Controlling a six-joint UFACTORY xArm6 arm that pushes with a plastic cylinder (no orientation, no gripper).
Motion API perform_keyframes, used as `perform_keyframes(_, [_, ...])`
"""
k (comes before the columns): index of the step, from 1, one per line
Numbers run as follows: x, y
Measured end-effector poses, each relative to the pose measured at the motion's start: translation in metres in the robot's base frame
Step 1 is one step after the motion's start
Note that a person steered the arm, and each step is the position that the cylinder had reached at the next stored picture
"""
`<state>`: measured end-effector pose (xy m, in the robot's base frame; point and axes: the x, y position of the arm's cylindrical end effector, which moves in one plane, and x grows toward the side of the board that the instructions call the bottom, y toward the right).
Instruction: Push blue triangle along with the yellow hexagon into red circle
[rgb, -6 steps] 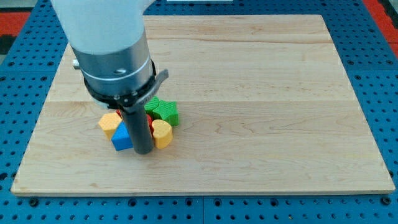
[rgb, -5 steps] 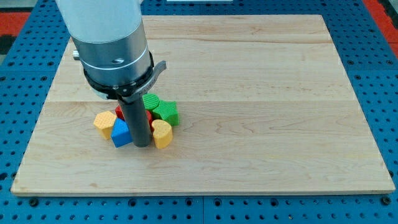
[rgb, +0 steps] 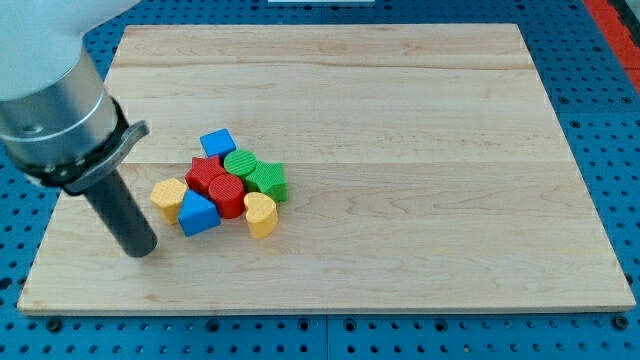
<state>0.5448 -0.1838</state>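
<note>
The blue triangle (rgb: 198, 213) lies left of centre on the wooden board (rgb: 420, 150), touching the red circle (rgb: 226, 194) on its right. The yellow hexagon (rgb: 168, 197) sits just left of the triangle, touching it. My tip (rgb: 143, 250) rests on the board to the lower left of the cluster, a short gap below and left of the yellow hexagon, touching no block.
A red star (rgb: 205, 172), a blue cube (rgb: 218, 144), a green circle (rgb: 240, 164), a green star (rgb: 267, 181) and a yellow heart (rgb: 260, 214) crowd around the red circle. A blue pegboard (rgb: 600, 120) surrounds the board.
My tip has moved left and slightly down, from between the blue triangle and the yellow heart to the cluster's lower left. The blocks have stayed in place; the blue cube and red blocks are now uncovered.
</note>
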Motion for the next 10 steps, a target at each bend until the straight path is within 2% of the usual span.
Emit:
perform_keyframes(1, [-0.014, 0.005])
perform_keyframes(3, [-0.013, 0.053])
perform_keyframes(5, [-0.009, -0.021])
perform_keyframes(6, [-0.012, -0.032])
perform_keyframes(7, [-0.019, -0.032])
perform_keyframes(9, [-0.050, 0.020])
perform_keyframes(10, [-0.050, 0.013])
